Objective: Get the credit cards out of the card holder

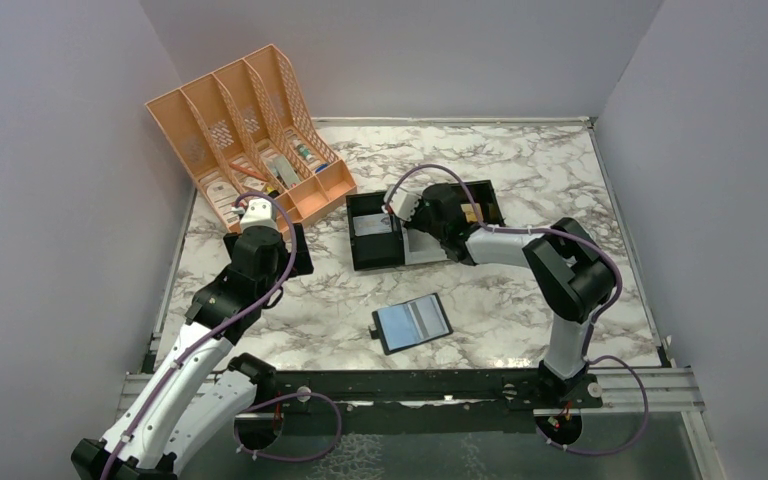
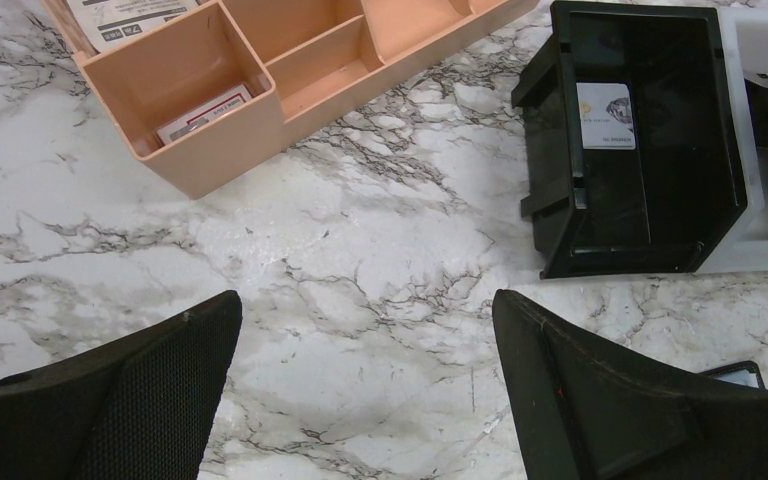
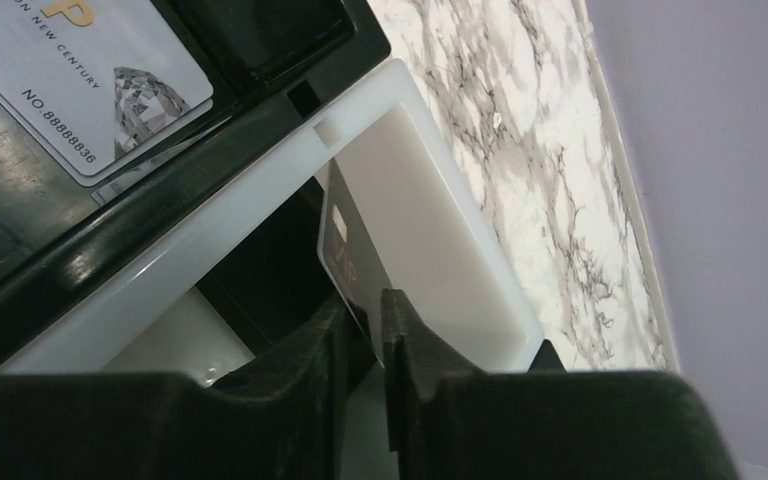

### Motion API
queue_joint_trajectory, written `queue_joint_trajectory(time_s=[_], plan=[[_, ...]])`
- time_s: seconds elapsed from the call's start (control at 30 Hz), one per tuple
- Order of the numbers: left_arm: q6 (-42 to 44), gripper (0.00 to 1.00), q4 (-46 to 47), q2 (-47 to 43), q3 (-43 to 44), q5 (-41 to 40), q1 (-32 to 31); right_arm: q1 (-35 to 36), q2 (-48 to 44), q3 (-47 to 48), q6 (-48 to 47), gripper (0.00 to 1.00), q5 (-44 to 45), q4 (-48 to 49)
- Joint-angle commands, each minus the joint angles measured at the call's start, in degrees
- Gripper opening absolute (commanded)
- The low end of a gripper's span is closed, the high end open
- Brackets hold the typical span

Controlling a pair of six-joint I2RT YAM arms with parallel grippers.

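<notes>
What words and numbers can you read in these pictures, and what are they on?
"NO.88888836": on the pale card in the black tray.
"N NEW CENTURY": same card, start cut off.
Labels in the orange organizer: too blurred.
Marks on the just-released card: unreadable.

Top cam hangs high behind the near edge of the bench (image 1: 500, 300), tilted down and forward, so it catches all of it. Left wrist cam looks down past the left hand (image 2: 365, 300) from a fair height. The black-and-white tray (image 2: 650, 215) ahead and right of that hand shows in the top view too. Right wrist cam is jammed in really close, staring along the right hand (image 3: 365, 315) at the credit card (image 3: 345, 250) just released from it, same tray just beyond.
</notes>
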Motion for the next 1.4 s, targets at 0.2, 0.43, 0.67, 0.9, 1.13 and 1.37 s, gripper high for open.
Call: queue_joint_trajectory(time_s=[0.2,0.43,0.67,0.9,1.13,1.37], plan=[[0.8,0.99,0.9,-0.5,-0.3,-1.0,0.3,0.2,0.7,1.7,1.3,0.32,-3.1,-4.1],[0.8,0.99,0.9,-0.3,-0.3,-0.8,0.3,0.2,-0.1,1.4,2.4,0.33,-4.1,-5.7],[0.9,0.99,0.9,0.1,-0.3,-0.2,0.3,0.2,-3.7,-0.3,5.9,0.41,-6.3,-5.2],[1.0,0.99,0.9,0.3,-0.4,0.6,0.3,0.2,-11.9,-3.5,15.8,0.46,-5.5,-1.8],[1.3,0.99,1.0,0.0,-0.4,3.8,0.3,0.2,-29.3,-17.0,48.6,0.69,0.6,3.3],[3.6,0.99,3.8,-1.8,-1.0,13.3,0.3,0.1,-39.5,-26.6,68.8,0.82,-14.8,-7.2]])
